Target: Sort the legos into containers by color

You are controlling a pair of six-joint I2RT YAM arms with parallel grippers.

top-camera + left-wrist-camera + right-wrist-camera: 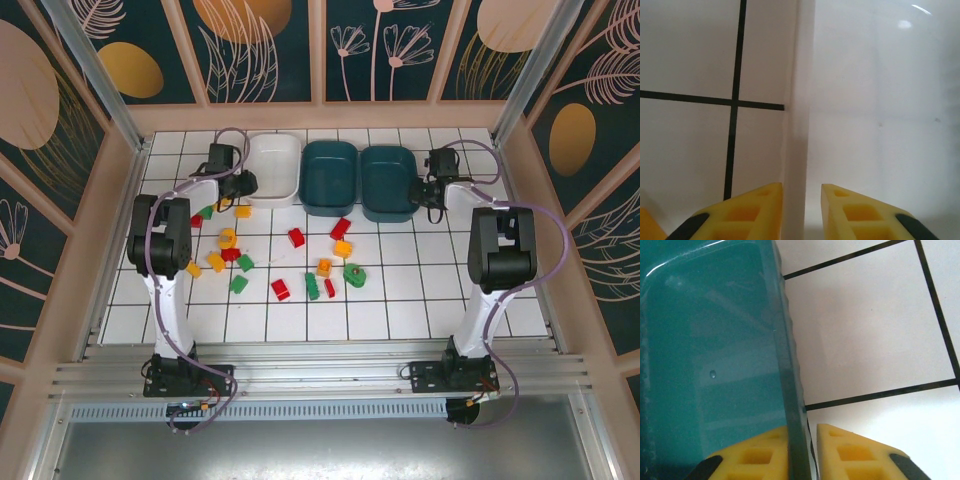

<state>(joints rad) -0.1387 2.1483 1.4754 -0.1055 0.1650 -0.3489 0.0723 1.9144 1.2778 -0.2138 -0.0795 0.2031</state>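
The white tiled table (420, 290) (685, 50) (865, 330) sits inside a booth of leaf-painted panels. My left end effector (246, 183) (801, 215) is part open over a wall of the white container (275, 165) (880, 125), the wall farthest from the middle teal container (329, 175). One finger is inside it and one is over the tiles. My right end effector (418, 190) (802, 455) is closing the same way over the outer wall of the right teal container (388, 180) (705, 340), which sits against the middle teal container on its other side. All three containers look bare inside. The legos (281, 290) lie loose on the table on the near side of the middle teal container, toward my bases, with red, yellow-orange and green mixed together. A few lie close to the white container's near corner.

The trouble I foresee is in these two grippers. Each has yet to close on a thin, probably flexible wall right at its rim, so a quick pull could let it slip out or tip the container onto its edge. If I drag the white container toward the bricks, its front could plough those nearest it and scatter them. The right teal container touches its neighbour, so sliding it carelessly could shove the middle one out of line
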